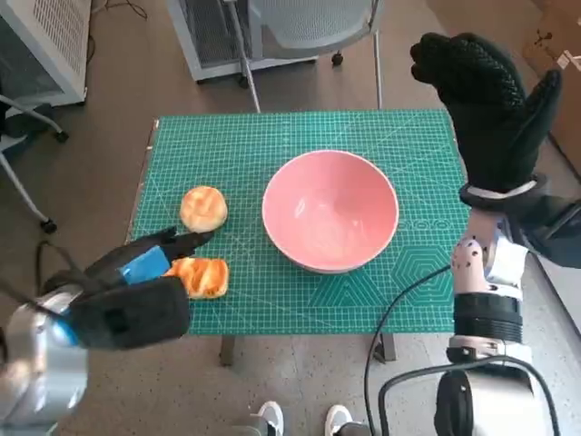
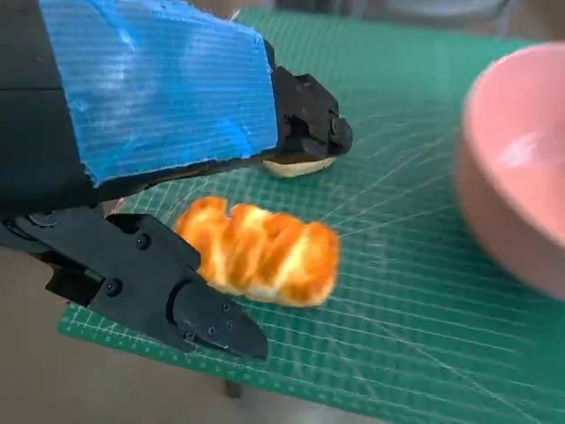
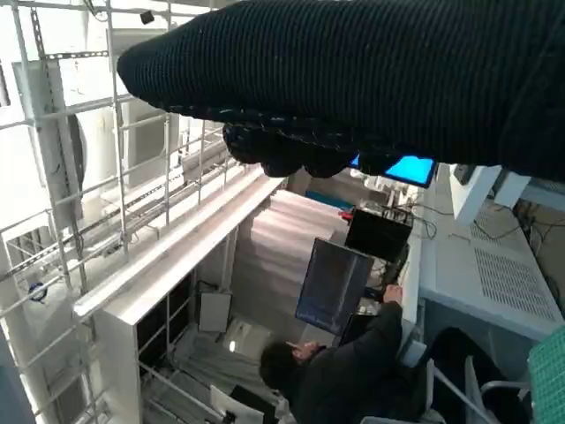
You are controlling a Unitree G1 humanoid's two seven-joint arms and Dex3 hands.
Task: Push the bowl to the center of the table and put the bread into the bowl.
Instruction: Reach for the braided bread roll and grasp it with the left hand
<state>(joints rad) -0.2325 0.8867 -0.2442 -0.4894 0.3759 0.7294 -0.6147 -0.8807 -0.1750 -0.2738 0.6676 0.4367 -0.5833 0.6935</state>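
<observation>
Bowl (image 1: 330, 211) already near mid-table (image 1: 272, 313); bread (image 1: 200, 276) at the near left edge. Left hand (image 1: 136, 272) open above bread, not yet gripping: close gently, lift clear of the rim. Right hand (image 1: 490, 104) raised, open, empty.

Pink bowl (image 1: 330, 211) beside two breads (image 1: 201, 243)

No readable text, label or number on anything in view
</observation>
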